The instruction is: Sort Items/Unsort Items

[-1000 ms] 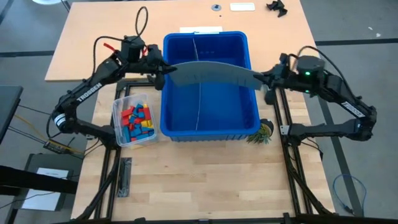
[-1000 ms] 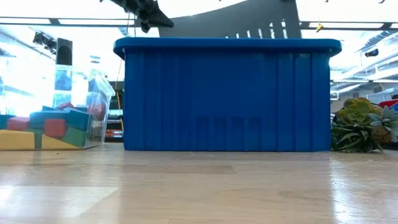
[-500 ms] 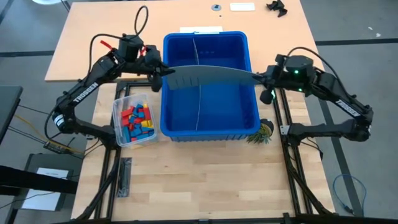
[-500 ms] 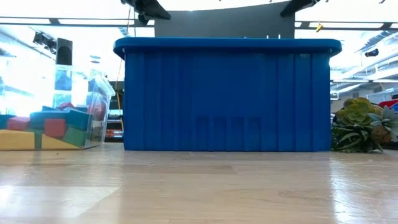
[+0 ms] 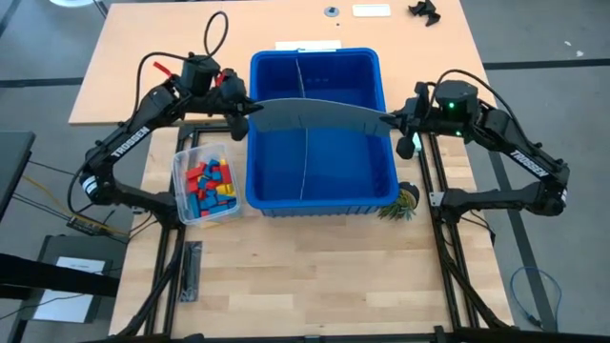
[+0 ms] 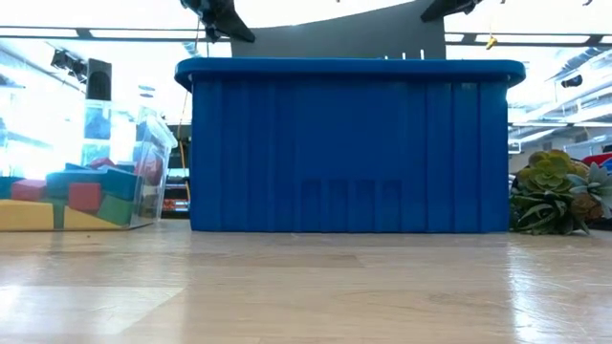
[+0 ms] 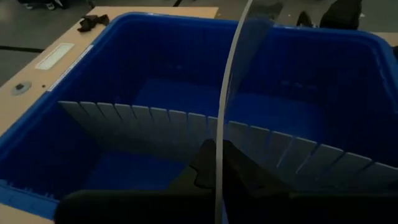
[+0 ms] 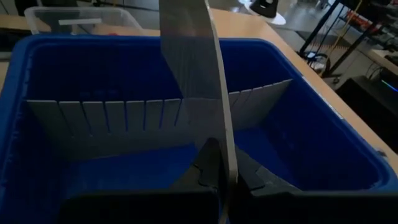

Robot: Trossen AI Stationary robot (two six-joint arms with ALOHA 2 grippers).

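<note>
Blocks (image 5: 210,183) in red, yellow, green and blue sit piled in a clear box (image 5: 183,164) on the table (image 5: 315,267). The box is at about 9 o'clock from the big blue bin (image 5: 319,205), just beside its wall. In the low view the blocks (image 6: 72,196) show through the clear side of the box (image 6: 153,143).

Both arms hold one long grey sheet (image 5: 319,116) up over the bin. The sheet runs across the bin from 9 o'clock to 3 o'clock and bows up in the middle. It is above the rim.

The left gripper (image 5: 250,110) is at the bin's 9 o'clock edge. Its fingers (image 7: 245,171) are pressed together on that end of the sheet, and the thin edge of the sheet (image 7: 227,118) runs up between them.

The right gripper (image 5: 393,121) is at the bin's 3 o'clock edge. Its fingers (image 8: 252,177) are pinched tight on the other end of the sheet (image 8: 193,68).

Inside the bin a second grey sheet (image 5: 303,143) with slots stands upright. It runs down the middle from 12 o'clock to 6 o'clock and splits the bin into two halves.

A small green plant (image 5: 405,203) sits on the table by the bin's corner at about 4 o'clock.
</note>
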